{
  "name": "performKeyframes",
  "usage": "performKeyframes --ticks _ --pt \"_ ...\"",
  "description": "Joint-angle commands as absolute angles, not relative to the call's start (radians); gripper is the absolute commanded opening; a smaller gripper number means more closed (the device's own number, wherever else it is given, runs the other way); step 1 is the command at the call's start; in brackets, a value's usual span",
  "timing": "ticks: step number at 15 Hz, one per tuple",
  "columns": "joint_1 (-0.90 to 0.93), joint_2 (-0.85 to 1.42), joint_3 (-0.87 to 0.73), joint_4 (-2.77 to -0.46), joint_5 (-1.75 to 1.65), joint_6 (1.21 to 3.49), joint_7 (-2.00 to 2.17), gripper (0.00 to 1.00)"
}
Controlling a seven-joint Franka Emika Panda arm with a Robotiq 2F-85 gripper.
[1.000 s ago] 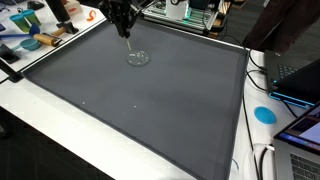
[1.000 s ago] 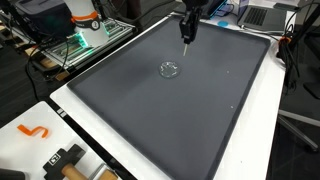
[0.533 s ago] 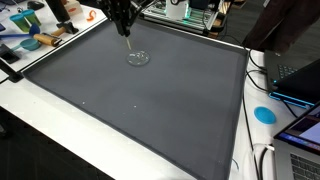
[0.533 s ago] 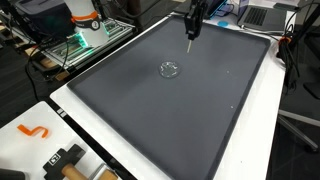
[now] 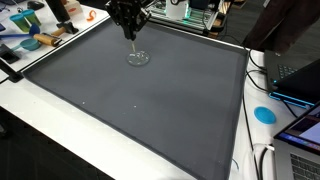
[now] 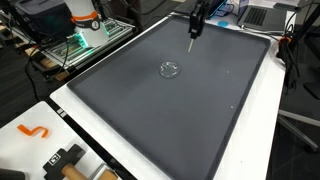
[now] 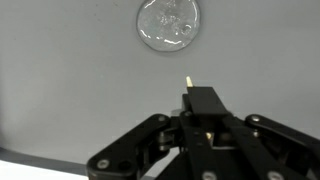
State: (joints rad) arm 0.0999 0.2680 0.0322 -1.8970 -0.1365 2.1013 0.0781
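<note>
A small clear glass dish (image 5: 138, 58) (image 6: 170, 69) lies on the dark grey mat (image 5: 150, 110) (image 6: 180, 110) toward its far end. The black gripper (image 5: 129, 26) (image 6: 195, 28) hangs above the mat beside the dish, shut on a thin pale stick (image 5: 131, 36) (image 6: 192, 42) that points down. The stick's tip hangs off the mat, short of the dish. From the wrist camera the shut gripper (image 7: 200, 100) shows only the stick's yellowish tip (image 7: 187, 79) poking out, with the glass dish (image 7: 168, 25) just ahead of it.
A white table rim (image 5: 60, 125) (image 6: 110, 140) frames the mat. Cables, a blue disc (image 5: 264, 114) and laptops (image 5: 300, 80) crowd one side. An orange hook (image 6: 33, 130) and a black tool (image 6: 65, 160) lie on a corner. Lab gear (image 6: 85, 30) stands beyond the mat.
The gripper has shifted a little sideways along the far part of the mat, still holding the stick. The dish has not moved.
</note>
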Motion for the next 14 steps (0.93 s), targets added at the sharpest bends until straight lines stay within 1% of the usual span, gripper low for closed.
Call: performKeyframes --ticks 1,14 --pt "0.129 0.309 0.035 -1.859 -0.199 2.062 0.129 0.03" --pt "0.203 0.386 0.034 -1.808 -0.319 2.028 0.206 0.03"
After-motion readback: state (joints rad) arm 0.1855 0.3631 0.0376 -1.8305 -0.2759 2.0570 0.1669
